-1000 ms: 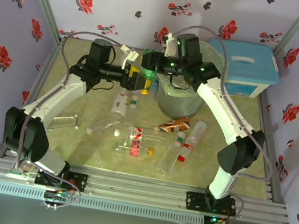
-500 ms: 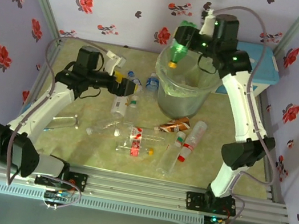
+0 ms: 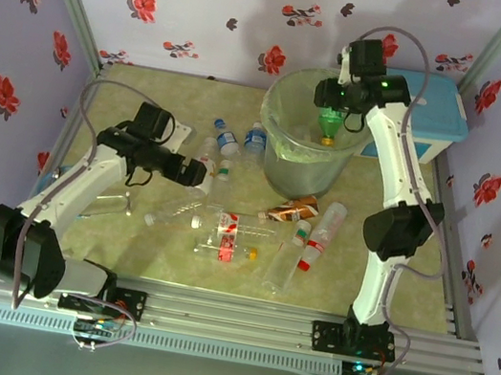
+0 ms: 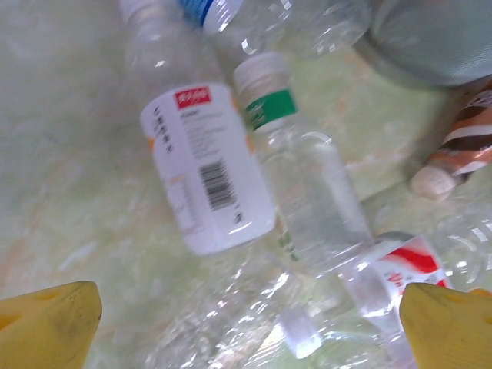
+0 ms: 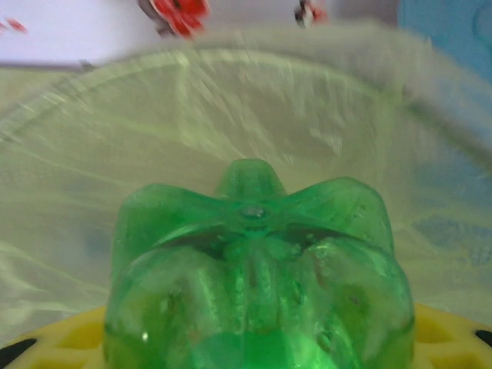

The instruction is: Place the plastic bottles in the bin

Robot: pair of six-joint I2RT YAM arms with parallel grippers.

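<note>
- Release point: the right gripper [image 3: 327, 114] pinches the green bottle [image 3: 328, 126] by its base end. The bottle hangs cap-down over the mouth of the bin [image 3: 278, 168], inside the rim's outline.
- From the right wrist, the bottle's base [image 5: 257, 284] sits against the pale liner [image 5: 192, 123], so a straight drop looks safe.
- Best move, as I judge it: spread the jaws fully without swinging, so the bottle falls clear of the rim rather than glancing off it.
- The left gripper [image 3: 196, 174] is spread wide and empty, hovering over loose bottles on the table [image 3: 140, 95].
- Below it, the white-labelled bottle [image 4: 204, 169] touches the green-banded bottle [image 4: 300, 184].
- Straddle only 1 of those 2, across its width, or the pair may squirt apart.
</note>
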